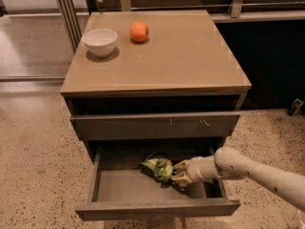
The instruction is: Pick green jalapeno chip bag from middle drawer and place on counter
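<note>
The green jalapeno chip bag (157,168) lies crumpled on the flat grey floor of the open middle drawer (125,187), near its back middle. My gripper (179,172) reaches into the drawer from the right on a pale arm. Its two yellowish fingers (181,165) stand apart, partly open, right at the bag's right edge, one above and one below it. The bag rests on the drawer floor. The glossy tan counter (181,61) tops the cabinet above.
A white bowl (100,41) and an orange fruit (139,32) stand at the counter's back left. A shut drawer front with small pale scratches (157,126) overhangs the open drawer. Speckled floor (33,166) surrounds the cabinet. A dark cabinet wall is at the right.
</note>
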Controlling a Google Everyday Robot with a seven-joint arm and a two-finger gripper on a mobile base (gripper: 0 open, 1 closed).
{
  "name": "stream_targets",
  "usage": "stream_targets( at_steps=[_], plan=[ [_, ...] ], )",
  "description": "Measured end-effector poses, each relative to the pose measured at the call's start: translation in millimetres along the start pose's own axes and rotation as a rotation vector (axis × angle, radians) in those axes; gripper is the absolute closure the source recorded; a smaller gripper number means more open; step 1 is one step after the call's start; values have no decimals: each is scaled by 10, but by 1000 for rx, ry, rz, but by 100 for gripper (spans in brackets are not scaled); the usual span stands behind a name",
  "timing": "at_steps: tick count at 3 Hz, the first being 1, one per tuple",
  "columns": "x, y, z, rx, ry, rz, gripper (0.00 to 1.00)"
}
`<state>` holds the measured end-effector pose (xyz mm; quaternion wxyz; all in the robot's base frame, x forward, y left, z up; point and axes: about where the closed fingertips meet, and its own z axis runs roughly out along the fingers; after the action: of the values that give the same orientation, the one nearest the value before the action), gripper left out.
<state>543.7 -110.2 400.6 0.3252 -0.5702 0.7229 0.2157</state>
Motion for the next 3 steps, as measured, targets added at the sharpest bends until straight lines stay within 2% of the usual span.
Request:
stream_targets(
  at_steps=[1,2,3],
  plan=[
    [-54,20,-21,-6,5,-4,91],
    [-286,59,-183,-25,-11,-35,100],
    [-713,56,-404,-91,-47,-128,100]
  ],
)
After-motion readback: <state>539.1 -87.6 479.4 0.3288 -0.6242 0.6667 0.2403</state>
